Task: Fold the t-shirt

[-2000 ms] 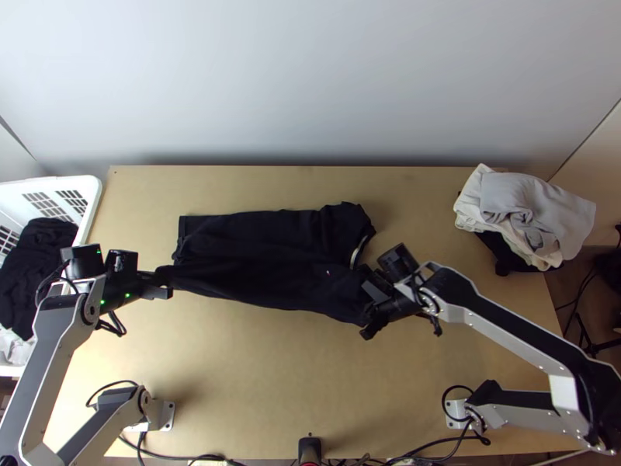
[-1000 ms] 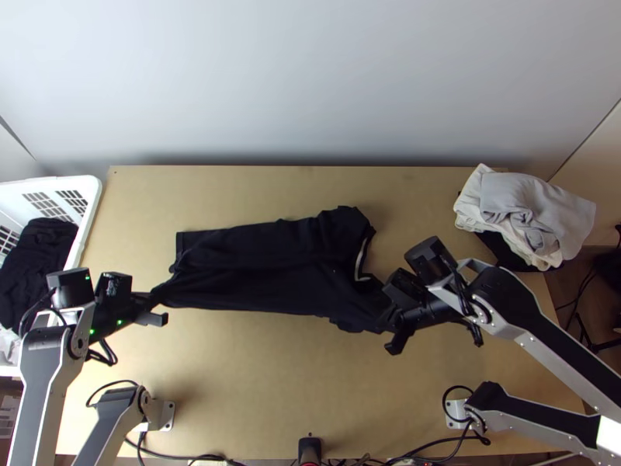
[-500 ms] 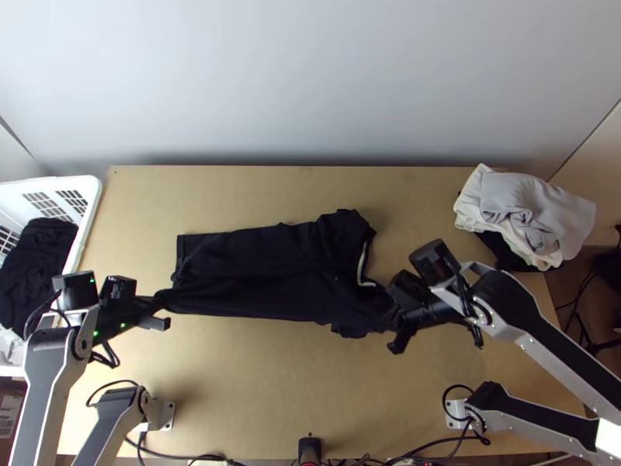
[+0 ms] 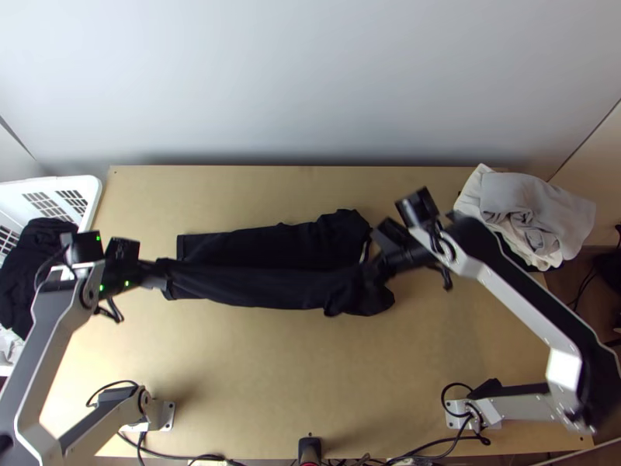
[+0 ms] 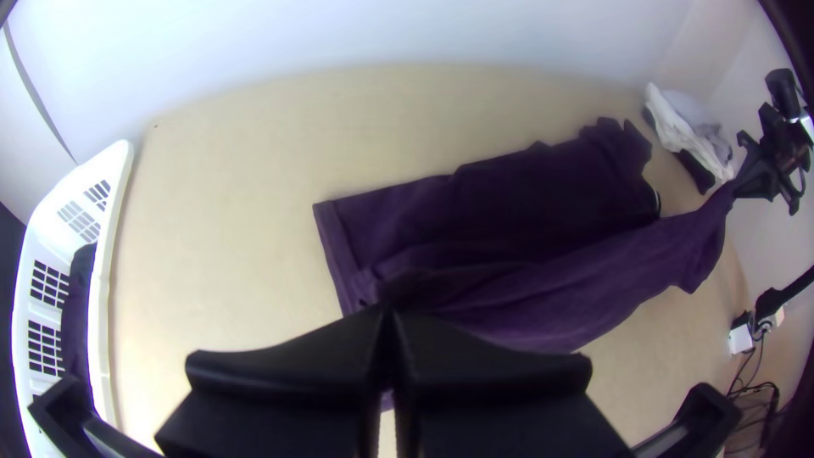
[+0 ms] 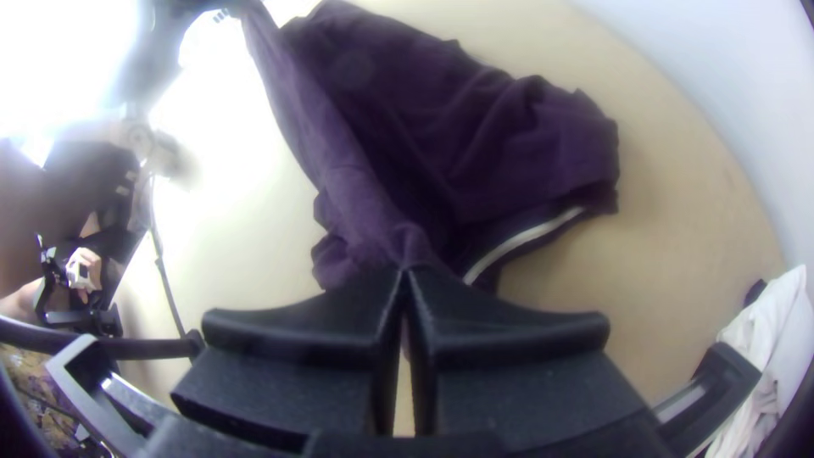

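And here we are, T-shirt (image 4: 264,248) on the tabletop (image 4: 272,388), a long strip btwn the far edge and the middle, far part lying down, near part raised! L gripper (image 5: 387,307) clenched on the near part's hem end, R gripper (image 6: 405,270) clamped on its shoulder end, next to the collar (image 6: 526,242). Folding's prob. abt halfway: narrow already, lengthwise fold not settled. Left to do, I'd say: lay it flat, smooth out, fold end to end, release ASAP!
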